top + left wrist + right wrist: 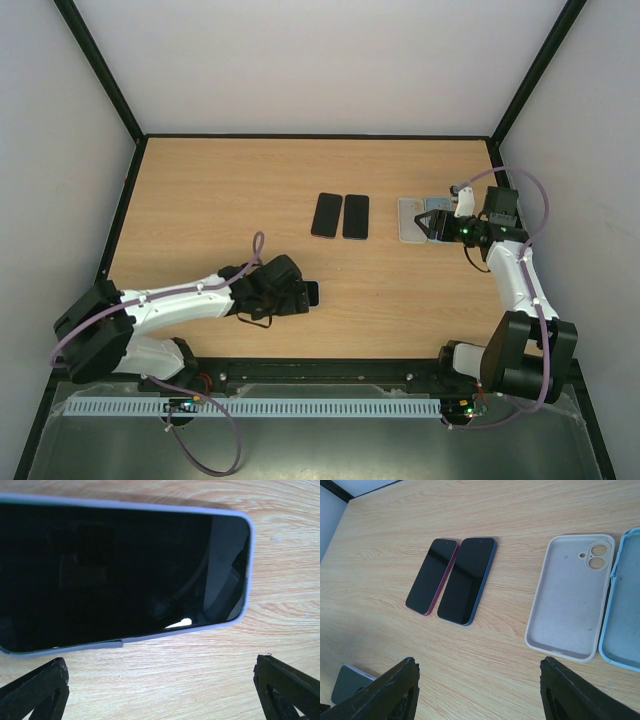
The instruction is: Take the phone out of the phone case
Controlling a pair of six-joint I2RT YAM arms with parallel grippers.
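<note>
A phone in a pale lavender case lies screen up on the wooden table; its end shows in the top view and in the right wrist view. My left gripper is open, hovering just short of the phone's long edge, fingers wide apart and touching nothing; in the top view the left gripper covers most of the phone. My right gripper is open and empty above the table, in the top view over the empty cases.
A maroon phone and a blue phone lie side by side mid-table, without cases. An empty beige case and an empty light blue case lie open side up at the right. Black frame walls bound the table.
</note>
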